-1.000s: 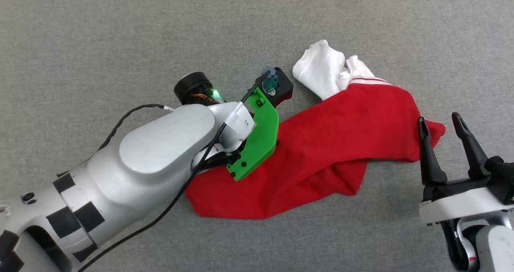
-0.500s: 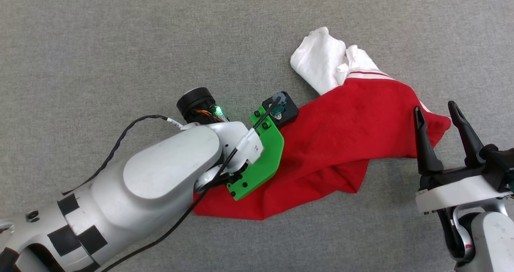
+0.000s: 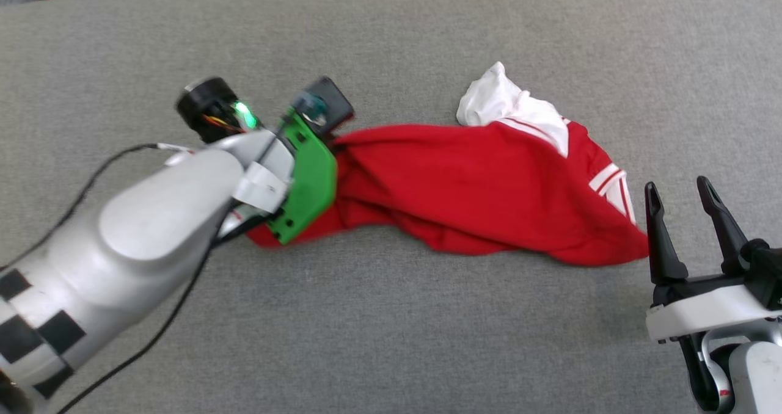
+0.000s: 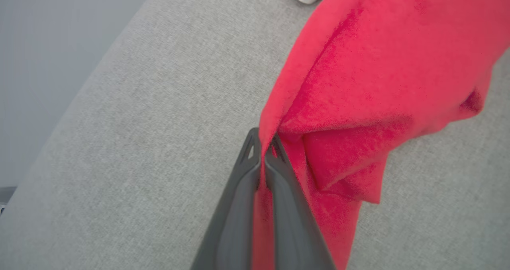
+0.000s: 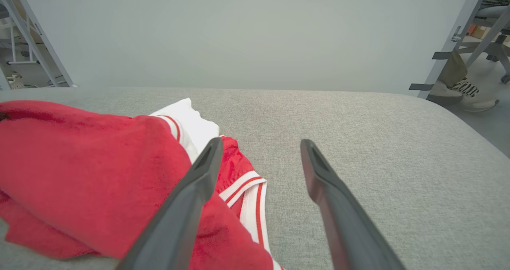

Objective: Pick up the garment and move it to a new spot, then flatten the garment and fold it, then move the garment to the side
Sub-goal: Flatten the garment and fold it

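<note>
Pickup seems underway: left end effector (image 4: 263,144) clamps the shirt (image 3: 476,188), right end effector (image 3: 677,187) open, empty beside it; flattening, folding remain.

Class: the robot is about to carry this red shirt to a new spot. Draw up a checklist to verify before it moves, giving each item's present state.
1. Left gripper shut on the red jersey T-shirt with white sleeves: ok.
2. Right gripper open, holding nothing: ok.
3. Right gripper apart from the shirt: cannot tell.
4. Shirt lifted off the grey fabric tabletop: not ok, its far end lies there.
5. Number of layers pinched: cannot tell.
</note>
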### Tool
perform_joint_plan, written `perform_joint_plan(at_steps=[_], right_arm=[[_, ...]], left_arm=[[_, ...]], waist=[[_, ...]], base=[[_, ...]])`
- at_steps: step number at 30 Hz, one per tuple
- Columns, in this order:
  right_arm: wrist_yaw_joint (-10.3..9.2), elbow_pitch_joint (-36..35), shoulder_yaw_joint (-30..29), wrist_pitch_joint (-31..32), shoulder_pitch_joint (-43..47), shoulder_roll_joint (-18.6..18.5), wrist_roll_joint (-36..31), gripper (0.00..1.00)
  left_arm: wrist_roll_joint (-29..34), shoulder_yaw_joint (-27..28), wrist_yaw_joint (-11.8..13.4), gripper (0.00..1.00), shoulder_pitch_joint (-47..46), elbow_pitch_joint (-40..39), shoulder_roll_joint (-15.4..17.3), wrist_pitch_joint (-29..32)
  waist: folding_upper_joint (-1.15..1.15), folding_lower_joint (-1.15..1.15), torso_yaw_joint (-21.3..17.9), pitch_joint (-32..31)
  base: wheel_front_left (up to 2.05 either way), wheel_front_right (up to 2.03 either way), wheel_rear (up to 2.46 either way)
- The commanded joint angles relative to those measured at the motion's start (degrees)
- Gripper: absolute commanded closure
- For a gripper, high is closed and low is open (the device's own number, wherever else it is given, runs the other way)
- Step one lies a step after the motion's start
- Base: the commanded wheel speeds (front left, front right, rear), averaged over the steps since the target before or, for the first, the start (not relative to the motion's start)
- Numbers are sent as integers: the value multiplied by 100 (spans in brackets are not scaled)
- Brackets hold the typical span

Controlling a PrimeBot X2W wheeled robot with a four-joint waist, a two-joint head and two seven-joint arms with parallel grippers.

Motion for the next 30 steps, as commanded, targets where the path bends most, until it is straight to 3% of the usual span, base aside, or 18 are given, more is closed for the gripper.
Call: perform_joint_plan(at_steps=[1, 7, 14, 30], right_arm=[[-3, -12, -31, -36, 94, 17, -66, 0], [-3, -62, -84, -1, 199, 35, -88, 0], [-3, -68, -148, 9, 292, 41, -138, 0], [-3, 92, -238, 70, 621, 176, -155, 0]], left_arm=[[8, 52, -9, 100, -121, 76, 137, -156], [234, 281, 117, 100, -349, 516, 528, -712], [333, 410, 388, 100, -181, 956, 752, -1292], [-797, 396, 1083, 100, 2511, 994, 811, -2122]], waist=[[0, 0, 217, -244], [0, 0, 406, -408], [0, 0, 547, -550], [0, 0, 688, -839]], base=[[0, 0, 0], [0, 0, 0], [0, 0, 0], [0, 0, 0]])
